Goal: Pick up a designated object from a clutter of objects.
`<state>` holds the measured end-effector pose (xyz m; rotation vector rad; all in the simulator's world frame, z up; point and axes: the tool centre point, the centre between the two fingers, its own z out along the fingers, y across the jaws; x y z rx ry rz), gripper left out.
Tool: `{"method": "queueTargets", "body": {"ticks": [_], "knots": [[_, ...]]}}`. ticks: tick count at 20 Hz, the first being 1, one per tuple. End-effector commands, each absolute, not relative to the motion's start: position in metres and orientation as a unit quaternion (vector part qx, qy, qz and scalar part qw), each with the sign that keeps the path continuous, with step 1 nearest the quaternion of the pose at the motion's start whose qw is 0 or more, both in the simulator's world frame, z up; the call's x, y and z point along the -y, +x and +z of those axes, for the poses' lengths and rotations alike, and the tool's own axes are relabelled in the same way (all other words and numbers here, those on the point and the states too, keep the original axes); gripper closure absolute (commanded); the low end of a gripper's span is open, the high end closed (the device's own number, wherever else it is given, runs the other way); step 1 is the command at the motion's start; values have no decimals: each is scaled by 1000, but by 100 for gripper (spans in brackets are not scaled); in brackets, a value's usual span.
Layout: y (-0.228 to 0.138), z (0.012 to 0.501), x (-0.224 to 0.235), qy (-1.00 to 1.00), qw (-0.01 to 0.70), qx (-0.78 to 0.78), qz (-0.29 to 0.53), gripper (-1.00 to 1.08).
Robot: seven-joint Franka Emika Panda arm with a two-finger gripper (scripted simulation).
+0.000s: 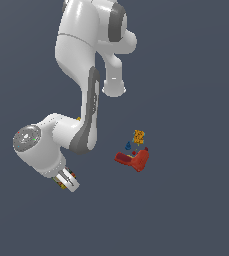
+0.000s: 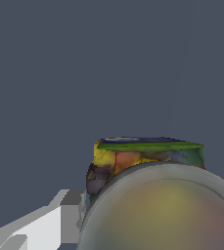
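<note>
Filling the near part of the wrist view is the can (image 2: 147,195), its round silvery-grey lid a blurred dome close to the lens, with the multicoloured label of yellow, red and dark patches showing behind it under a green-edged rim. Beside it a pale grey finger (image 2: 59,219) of the gripper lies against the can's side; the other finger is hidden, so the jaws look closed around the can, though the contact itself is not plainly seen. From the exterior view, the gripper (image 1: 66,181) sits low at the end of the bent white arm (image 1: 81,75), with small flecks of colour showing at its tip. Well apart, toward the exterior view's right, lies the red L-shaped tool (image 1: 134,160) on the dark floor (image 1: 196,210), with a tiny blue piece (image 1: 128,146) and an orange piece (image 1: 139,136) just beside it.
</note>
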<state>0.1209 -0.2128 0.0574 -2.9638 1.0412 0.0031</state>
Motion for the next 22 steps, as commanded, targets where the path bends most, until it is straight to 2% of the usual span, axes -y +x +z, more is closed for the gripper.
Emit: {"method": "queueTargets", "body": {"ticks": [1,13,22], "knots": [[121,58,213,-943,0,-332,0,108],[118,62,210,-943,0,-331,1,108],[100,88,193,-943,0,-331,1,108]]}}
